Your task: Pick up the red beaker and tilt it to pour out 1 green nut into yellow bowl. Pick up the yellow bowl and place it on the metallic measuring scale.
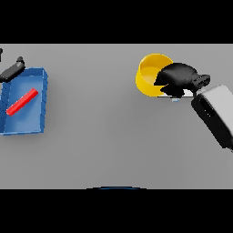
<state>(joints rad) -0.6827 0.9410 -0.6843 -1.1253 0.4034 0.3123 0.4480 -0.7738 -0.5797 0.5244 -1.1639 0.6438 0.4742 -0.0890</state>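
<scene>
The yellow bowl (152,73) is at the far right of the table, tipped so that its opening faces up and to the right. My right hand (179,78) is shut on the bowl's right rim and covers that side of it. Just under this hand a pale flat edge (175,97) peeks out; the rest of that thing is hidden. A long, thin red thing (22,101) lies slanted inside a blue tray (42,102) at the far left. My left hand (12,70) hangs open over the tray's far left corner. No green nut can be seen.
The blue tray has raised walls and sits against the view's left edge. My right forearm (216,113) slants in from the lower right. Bare grey table (104,123) lies between the tray and the bowl.
</scene>
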